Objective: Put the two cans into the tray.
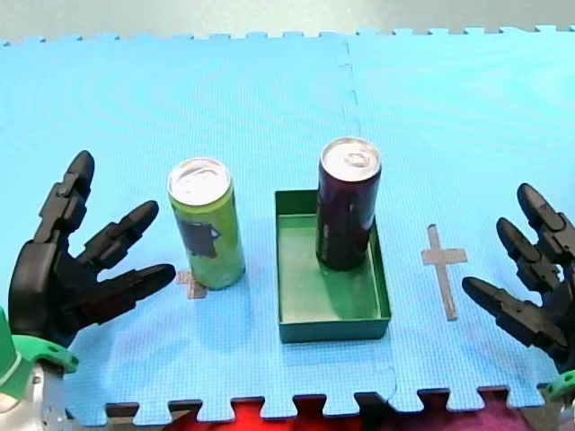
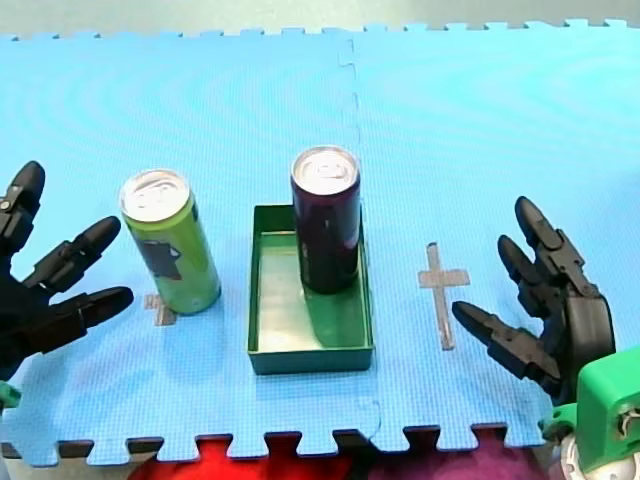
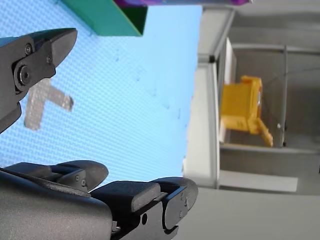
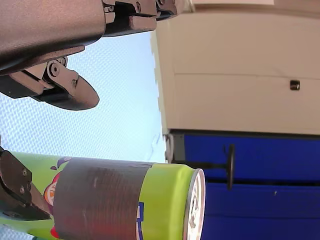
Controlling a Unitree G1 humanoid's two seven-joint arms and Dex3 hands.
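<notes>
Purple can point(image 1: 349, 211) stood in tray point(image 1: 334, 329); green can point(image 1: 208, 232) stood on mat point(image 1: 449, 108) beside it. Left hand point(image 1: 76, 269) near green can, right hand point(image 1: 530, 287) right of tray; both were empty, uncurled.

You're looking at a light blue mat point(image 1: 449, 117) with a fine dotted grain. The tray point(image 1: 332, 329) is dark green. The purple can point(image 1: 348, 215) has a silver top. The lime-green can point(image 1: 211, 238) has one too, plus a dark grey patch on its side. The tape cross point(image 1: 443, 269) is grey. Your left hand point(image 1: 81, 269) at the mat's left and right hand point(image 1: 530, 278) at its right are black, with bright green at the wrists.
</notes>
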